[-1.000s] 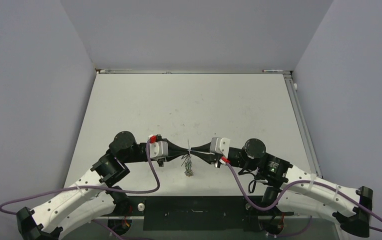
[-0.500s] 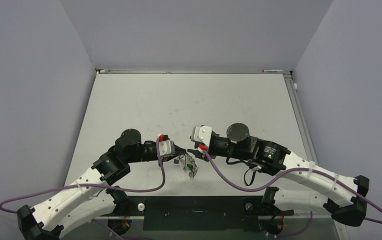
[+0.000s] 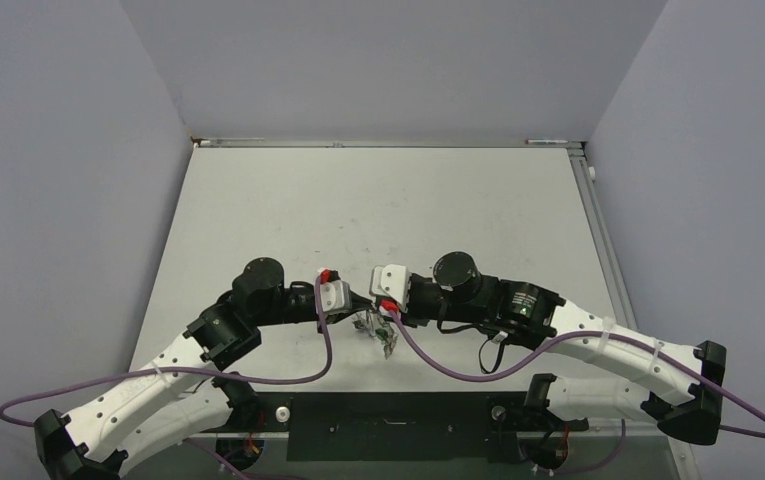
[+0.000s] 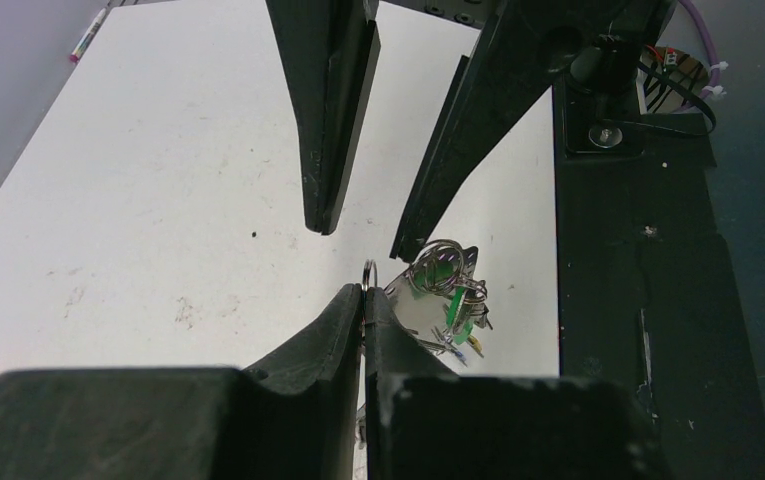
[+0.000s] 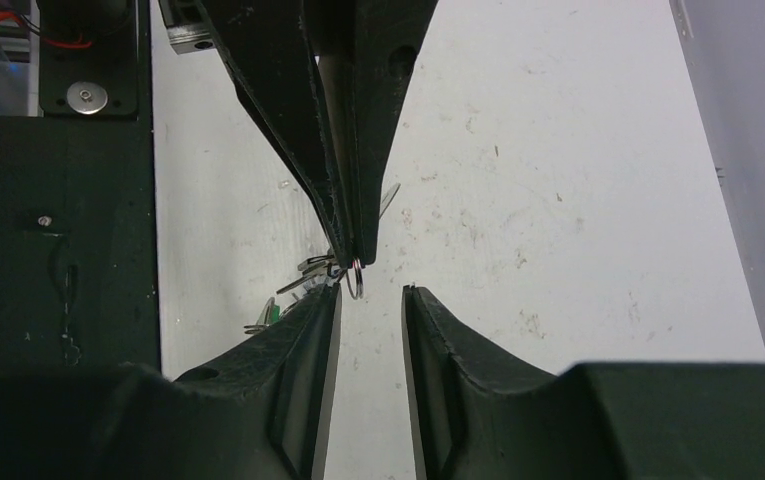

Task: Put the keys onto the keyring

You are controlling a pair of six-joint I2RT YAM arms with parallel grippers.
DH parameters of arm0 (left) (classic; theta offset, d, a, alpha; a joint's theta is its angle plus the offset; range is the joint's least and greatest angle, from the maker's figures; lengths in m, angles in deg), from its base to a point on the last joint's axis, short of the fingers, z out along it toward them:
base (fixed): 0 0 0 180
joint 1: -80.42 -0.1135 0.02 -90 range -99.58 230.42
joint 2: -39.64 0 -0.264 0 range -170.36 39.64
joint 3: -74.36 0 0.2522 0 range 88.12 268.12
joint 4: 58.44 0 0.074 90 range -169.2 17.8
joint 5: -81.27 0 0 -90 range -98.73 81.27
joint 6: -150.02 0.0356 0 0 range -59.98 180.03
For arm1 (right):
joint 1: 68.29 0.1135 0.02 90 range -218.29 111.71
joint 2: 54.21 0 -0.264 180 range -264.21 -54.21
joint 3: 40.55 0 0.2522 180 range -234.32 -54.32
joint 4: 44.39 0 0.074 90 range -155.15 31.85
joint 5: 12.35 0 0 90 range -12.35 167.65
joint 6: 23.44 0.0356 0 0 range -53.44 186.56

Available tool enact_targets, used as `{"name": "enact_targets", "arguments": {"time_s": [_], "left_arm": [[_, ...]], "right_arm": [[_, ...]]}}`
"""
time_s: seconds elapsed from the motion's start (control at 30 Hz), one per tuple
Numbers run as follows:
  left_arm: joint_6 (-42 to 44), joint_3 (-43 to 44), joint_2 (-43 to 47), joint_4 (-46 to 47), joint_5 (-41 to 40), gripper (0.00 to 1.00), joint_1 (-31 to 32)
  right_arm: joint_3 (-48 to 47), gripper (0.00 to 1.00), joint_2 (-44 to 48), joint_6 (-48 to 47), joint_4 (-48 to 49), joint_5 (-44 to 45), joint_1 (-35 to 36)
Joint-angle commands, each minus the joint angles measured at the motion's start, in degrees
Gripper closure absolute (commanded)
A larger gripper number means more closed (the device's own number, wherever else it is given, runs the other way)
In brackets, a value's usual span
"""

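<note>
both wrist views, not the top: left claw (image 4: 363, 293) tight on keyring (image 4: 370, 270), right claw (image 5: 370, 292) apart

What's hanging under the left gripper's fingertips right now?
The left gripper pinches a thin silver ring. A bunch of keys with green tags hangs just beside and below it. The closed fingers hide how the ring and keys connect.

Two grippers — the left gripper (image 4: 363, 292), the right gripper (image 5: 370, 292). One keyring (image 5: 357, 280). One bunch of keys (image 4: 445, 298) — too tangled to count.
</note>
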Motion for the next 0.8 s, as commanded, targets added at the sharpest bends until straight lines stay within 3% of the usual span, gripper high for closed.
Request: {"name": "enact_targets", "arguments": {"time_s": [0.0, 0.2, 0.4, 0.6, 0.77], "left_arm": [[0.22, 3.62, 0.47, 3.02, 0.84, 1.0, -0.23], [-0.01, 3.45, 0.46, 3.33, 0.99, 1.0, -0.18], [-0.05, 3.31, 0.63, 3.66, 1.21, 1.0, -0.18], [-0.48, 2.63, 1.63, 4.96, 2.13, 1.0, -0.19], [-0.67, 2.14, 2.28, 5.86, 3.2, 1.0, -0.23]], "right_arm": [[0.72, 0.71, -1.16, -0.63, 3.95, 0.6, 0.35], [1.27, 0.72, -2.6, -0.63, 5.45, 0.12, 0.35], [1.88, 0.85, -3.5, -0.45, 6.82, 1.03, 0.35], [1.81, 0.9, -5.26, -0.28, 6.89, 2.4, 0.35], [1.34, 0.87, -6.63, -0.04, 6.45, 4.53, 0.35]]}}
